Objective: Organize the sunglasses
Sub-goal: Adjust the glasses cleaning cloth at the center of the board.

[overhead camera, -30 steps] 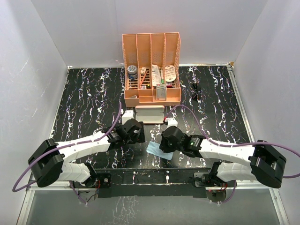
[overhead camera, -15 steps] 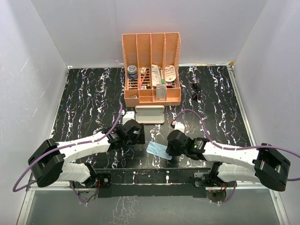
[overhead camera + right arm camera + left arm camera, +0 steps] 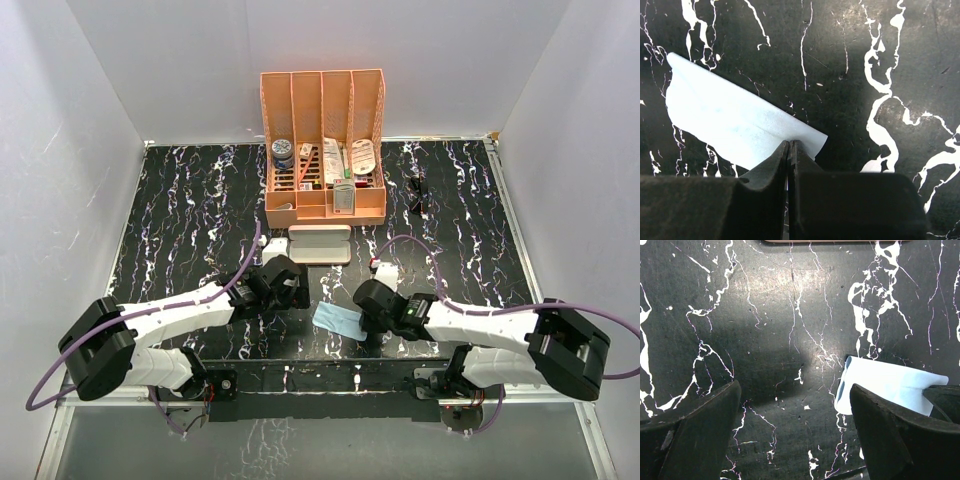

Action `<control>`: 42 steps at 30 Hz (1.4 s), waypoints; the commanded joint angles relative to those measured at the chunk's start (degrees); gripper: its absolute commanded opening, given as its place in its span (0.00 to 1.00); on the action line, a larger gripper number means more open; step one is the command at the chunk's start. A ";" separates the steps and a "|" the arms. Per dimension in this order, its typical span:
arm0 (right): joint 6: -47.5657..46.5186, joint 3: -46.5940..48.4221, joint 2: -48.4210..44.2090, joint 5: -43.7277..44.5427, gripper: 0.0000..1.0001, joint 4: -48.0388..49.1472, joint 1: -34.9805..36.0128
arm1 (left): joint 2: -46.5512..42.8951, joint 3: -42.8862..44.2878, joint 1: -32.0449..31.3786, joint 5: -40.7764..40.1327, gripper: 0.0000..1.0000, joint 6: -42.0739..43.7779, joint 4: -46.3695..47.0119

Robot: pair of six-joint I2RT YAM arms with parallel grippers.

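The sunglasses (image 3: 418,193), small and black, lie on the table at the back right, far from both arms. My right gripper (image 3: 361,323) (image 3: 790,143) is shut, and its tips pinch the near right edge of the light blue cloth (image 3: 336,320) (image 3: 730,120), which creases toward them. Left of the cloth, my left gripper (image 3: 288,295) (image 3: 795,432) stands open over bare table with nothing between its fingers. The cloth (image 3: 885,385) lies just beyond its right finger (image 3: 900,435). The pink case (image 3: 320,243) lies open just beyond both grippers.
A peach desk organiser (image 3: 325,205) with several filled compartments stands at the back centre, just behind the pink case. White walls close in the black marbled table (image 3: 180,220) on three sides. Purple cables loop over both arms.
My right arm has drawn back toward the near edge and sunk lower, its shut gripper staying on the cloth's right edge. The left arm has hardly moved and stays open.
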 commanded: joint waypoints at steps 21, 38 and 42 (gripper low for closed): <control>-4.08 4.86 9.55 4.89 0.00 1.84 -6.03 | -3.95 -1.41 0.38 -0.08 0.90 -0.66 -1.34; -7.91 6.35 -2.57 0.81 0.11 1.58 -5.77 | -2.83 -2.68 -2.03 6.62 0.75 -7.04 1.30; -7.78 5.44 -5.26 2.69 0.11 -0.31 -5.79 | 0.07 -1.42 -6.43 5.21 0.74 -10.16 0.94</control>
